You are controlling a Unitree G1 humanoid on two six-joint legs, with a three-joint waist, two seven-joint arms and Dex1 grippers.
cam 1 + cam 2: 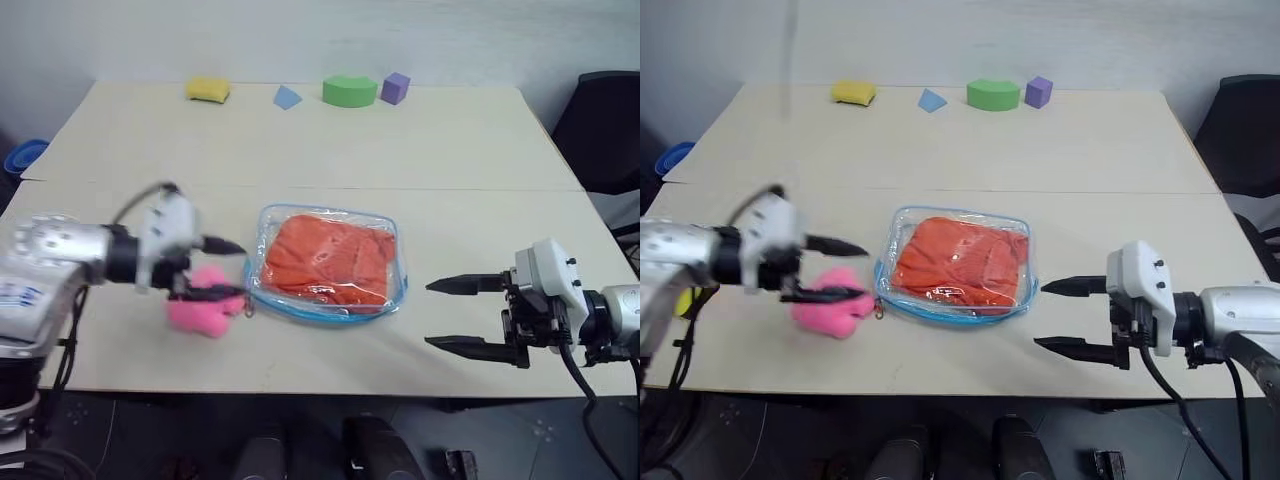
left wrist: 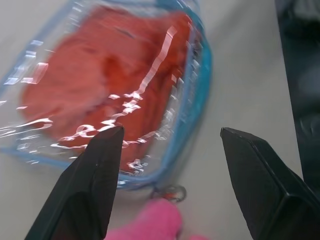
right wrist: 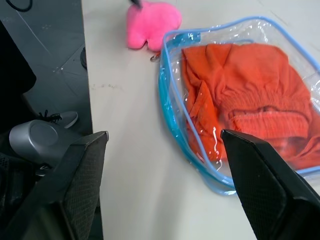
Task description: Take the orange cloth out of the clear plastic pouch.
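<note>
The clear plastic pouch, edged in light blue, lies flat in the middle of the table. Inside it sits the wrinkled orange cloth. My left gripper hovers open just left of the pouch, pointing at its left edge, with nothing between its fingers. A pink foam lump lies under it, beside the pouch's zipper pull. My right gripper stands open to the right of the pouch, apart from it and pointing toward it. The right wrist view shows the cloth through the plastic.
Along the table's far edge stand a yellow sponge, a blue wedge, a green block and a purple cube. A black chair is off the right side. A blue bowl sits off the left side.
</note>
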